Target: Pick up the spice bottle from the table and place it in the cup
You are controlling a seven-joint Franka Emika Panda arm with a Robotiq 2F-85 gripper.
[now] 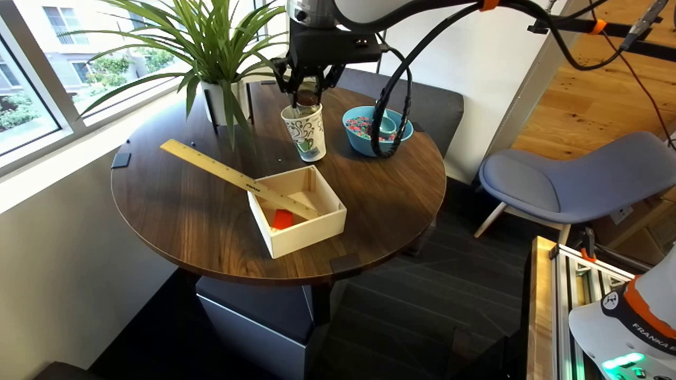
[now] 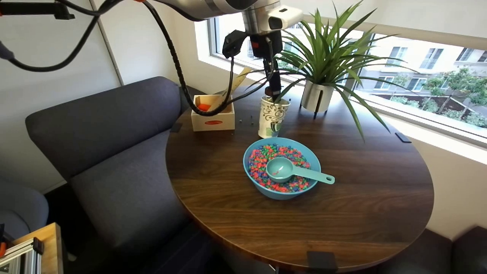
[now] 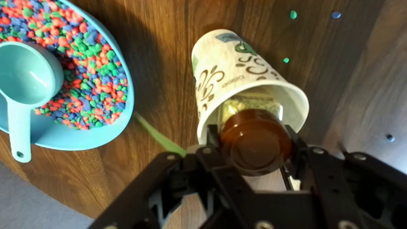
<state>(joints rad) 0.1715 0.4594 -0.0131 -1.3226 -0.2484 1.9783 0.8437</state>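
Observation:
The spice bottle shows a reddish-brown cap [image 3: 254,143] and a clear body with yellow-green contents [image 3: 251,106]. My gripper [image 3: 252,135] is shut on the bottle, one finger against each side near the cap. The bottle's body is inside the mouth of the cup [image 3: 222,60], with the cap above the rim; its lower end is hidden by the cup wall. The pale patterned cup stands on the dark round table [image 1: 391,206], also in both exterior views [image 1: 309,137] [image 2: 272,118]. In the exterior views the fingertips [image 1: 306,103] [image 2: 276,97] are at the cup's rim.
A blue bowl [image 2: 279,195] of coloured pellets with a teal scoop [image 2: 312,174] stands beside the cup. A light wooden box [image 1: 309,237] holds a slanting ruler [image 1: 211,166]. A potted plant [image 1: 215,103] stands by the window, its leaves near the gripper. Loose pellets lie near the cup.

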